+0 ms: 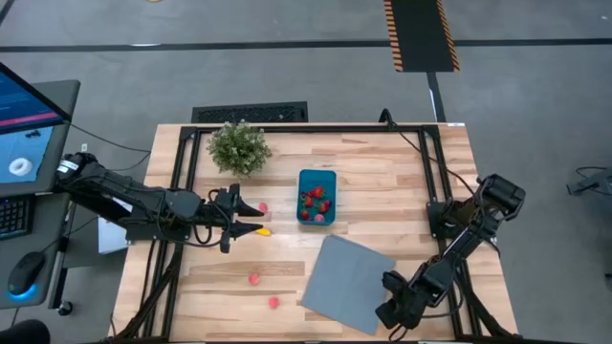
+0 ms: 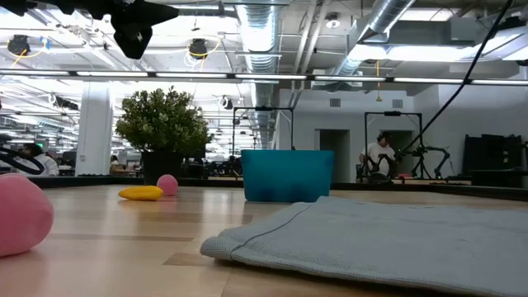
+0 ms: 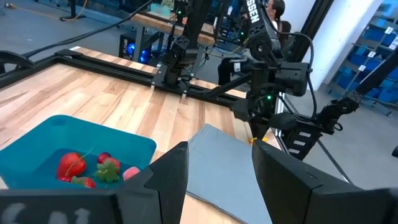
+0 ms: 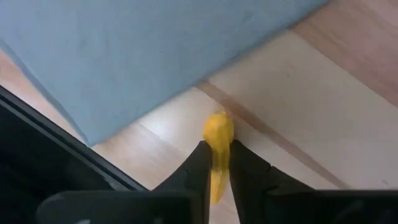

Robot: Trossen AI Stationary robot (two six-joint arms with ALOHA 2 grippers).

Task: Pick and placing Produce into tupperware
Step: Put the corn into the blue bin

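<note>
**Wooden table, right gripper on a yellow piece, tub far across the sheet**

Wooden tabletop [image 1: 382,182] from above: the tupperware [image 1: 316,178] sits mid-table with red strawberries [image 1: 314,198] already inside. My right gripper [image 1: 394,311] is down at the near edge, just off the near corner of the grey sheet [image 1: 349,277]. The tub lies diagonally away from it, with the whole sheet between them. My left gripper [image 1: 234,218] is much nearer the tub. A loose yellow piece [image 1: 260,230] and a pink piece [image 1: 262,207] lie just beyond its tips. Two more pink pieces [image 1: 254,279] lie nearer the front edge.

At table height, the loose yellow piece [image 2: 140,193] lies flat, long axis across the picture, beside a pink one [image 2: 167,184]. Both are well apart from the tub [image 2: 289,175].

Through the left wrist camera, the left gripper [image 3: 219,152] stands with its fingers parted and nothing between them. The tub [image 3: 124,134] and the sheet [image 3: 230,168] are ahead.

Through the right wrist camera, the right gripper [image 4: 216,152] has its fingers closed against both sides of the held yellow piece [image 4: 217,134]. Its long axis runs along the fingers, and its rounded end sticks out past the tips. I judge the carry must go over the sheet [image 4: 155,56] towards the tub.
</note>
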